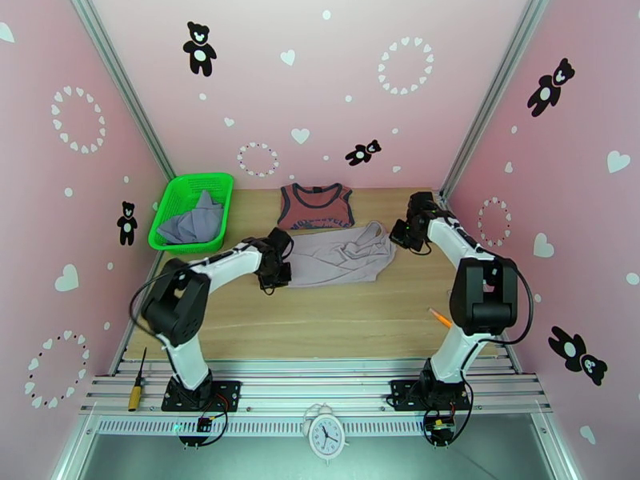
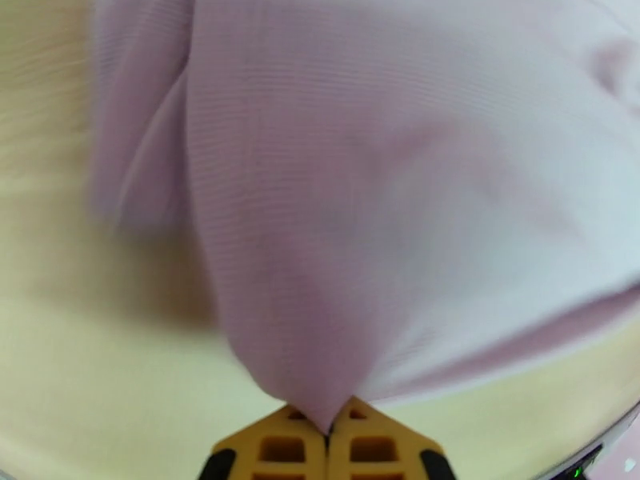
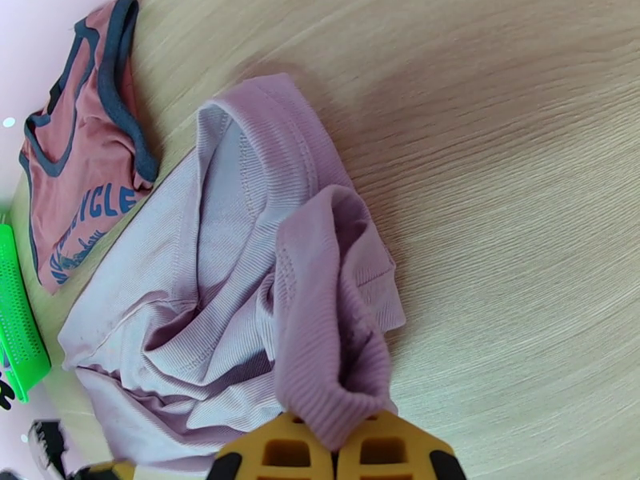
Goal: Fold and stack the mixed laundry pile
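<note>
A pale mauve garment (image 1: 340, 255) lies crumpled across the middle of the wooden table. My left gripper (image 1: 278, 274) is shut on its left edge; in the left wrist view the cloth (image 2: 376, 202) is pinched between the yellow fingertips (image 2: 280, 446) and pulled taut. At the garment's right end my right gripper (image 1: 398, 231) is shut on a ribbed fold (image 3: 332, 330), which bunches between its yellow fingers (image 3: 276, 450). A brick-red tank top (image 1: 316, 206) with dark trim lies flat just behind it. A grey-lavender shirt (image 1: 194, 220) sits in the basket.
A green mesh basket (image 1: 172, 203) stands at the back left of the table. An orange pencil (image 1: 439, 317) lies by the right arm's base. On the metal rail at the front left rests a screwdriver (image 1: 137, 382), and a white clock (image 1: 326, 432) sits at front centre.
</note>
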Robot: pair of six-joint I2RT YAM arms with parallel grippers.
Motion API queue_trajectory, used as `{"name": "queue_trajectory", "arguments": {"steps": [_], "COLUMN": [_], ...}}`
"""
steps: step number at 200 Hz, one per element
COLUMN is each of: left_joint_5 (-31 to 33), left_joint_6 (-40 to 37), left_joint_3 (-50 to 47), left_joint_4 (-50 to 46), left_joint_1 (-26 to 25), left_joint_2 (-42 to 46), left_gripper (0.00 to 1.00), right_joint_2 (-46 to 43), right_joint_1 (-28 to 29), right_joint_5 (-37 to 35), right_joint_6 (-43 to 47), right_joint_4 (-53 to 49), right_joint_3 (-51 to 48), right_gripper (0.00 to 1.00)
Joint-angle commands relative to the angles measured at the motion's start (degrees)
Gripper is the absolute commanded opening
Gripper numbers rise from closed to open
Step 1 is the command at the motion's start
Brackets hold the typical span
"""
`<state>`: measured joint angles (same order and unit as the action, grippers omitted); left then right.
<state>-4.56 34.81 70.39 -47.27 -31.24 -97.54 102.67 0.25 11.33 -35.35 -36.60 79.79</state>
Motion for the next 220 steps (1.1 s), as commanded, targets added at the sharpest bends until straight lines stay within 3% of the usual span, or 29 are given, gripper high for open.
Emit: {"name": "queue_trajectory", "arguments": {"steps": [1, 26, 43, 91, 104, 117, 141, 176, 220], "left_joint_5": [1.79, 0.35, -1.6, -5.42, -3.66, -1.6, 1.03, -0.58, -5.2], "left_joint_6": [-1.12, -1.48, -2.59, -8.6, -9.38, -9.73, -9.98, -7.39, -5.07], "left_joint_3": [4.27, 4.71, 5.39, 15.66, 20.22, 24.54, 28.57, 18.19, 8.18], "left_joint_4": [-10.05, -13.76, -13.6, -9.31, -8.27, -7.84, -7.12, -2.14, 2.19], "left_joint_1": [-1.08, -1.06, -0.87, 5.04, 7.44, 9.93, 12.34, 11.28, 9.36], "left_joint_2": [10.46, 16.27, 15.49, -4.25, -10.36, -15.99, -22.06, -14.34, -6.72], "left_gripper": [0.0, 0.0, 0.0, 0.0, 0.09, 0.28, 0.49, 0.52, 0.46], "right_joint_2": [-3.22, -2.88, -1.76, 2.87, 3.93, 4.63, 5.43, 5.38, 5.43], "right_joint_1": [-0.17, -0.17, -0.2, -0.22, -0.17, -0.22, -0.22, -0.21, -0.2], "right_joint_5": [-0.17, -0.01, -0.04, -0.01, -0.3, -0.65, -0.62, -1.18, -0.09], "right_joint_6": [1.64, 2.7, 3.01, 2.58, 2.49, 2.31, 2.22, 3.04, 2.4], "right_joint_4": [-1.4, -2.24, -2.51, -2.43, -2.51, -2.32, -2.09, -2.38, -1.55], "right_joint_3": [-0.42, 0.48, 1.49, 4.96, 5.57, 5.69, 5.49, 5.11, 4.57], "right_gripper": [0.0, 0.0, 0.0, 0.0, 0.0, 0.0, 0.0, 0.0, 0.0]}}
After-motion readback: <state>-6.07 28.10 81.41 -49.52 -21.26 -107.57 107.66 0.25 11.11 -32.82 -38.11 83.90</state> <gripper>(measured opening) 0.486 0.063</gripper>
